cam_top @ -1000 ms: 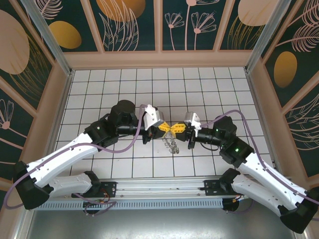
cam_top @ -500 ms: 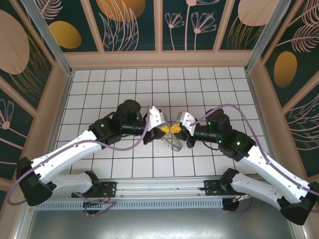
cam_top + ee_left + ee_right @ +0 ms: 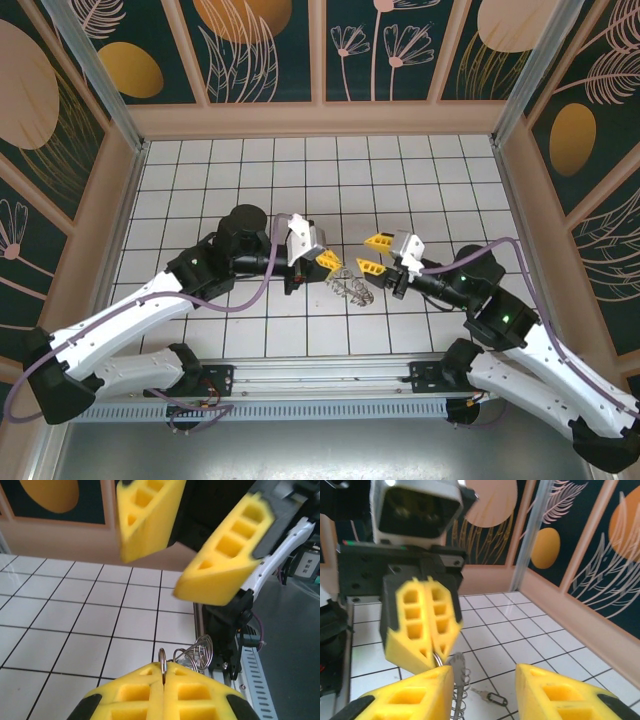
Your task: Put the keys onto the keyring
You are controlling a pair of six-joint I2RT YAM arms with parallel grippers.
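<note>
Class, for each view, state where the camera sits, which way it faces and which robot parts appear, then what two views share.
Top external: above and behind the bases, looking down on the tiled table; both arms, left gripper, right gripper.
Left wrist: on the left arm, facing the open right gripper; its own shut fingers pinch the keyring.
Right wrist: on the right arm, facing the left gripper; its own fingers stand apart.
Shared: both wrist views show the keyring.

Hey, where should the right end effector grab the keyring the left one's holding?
Probably the dangling lower rim of the keyring, coming straight across from the right end effector: the left end effector pinches its top, so only the hanging part is free.
</note>
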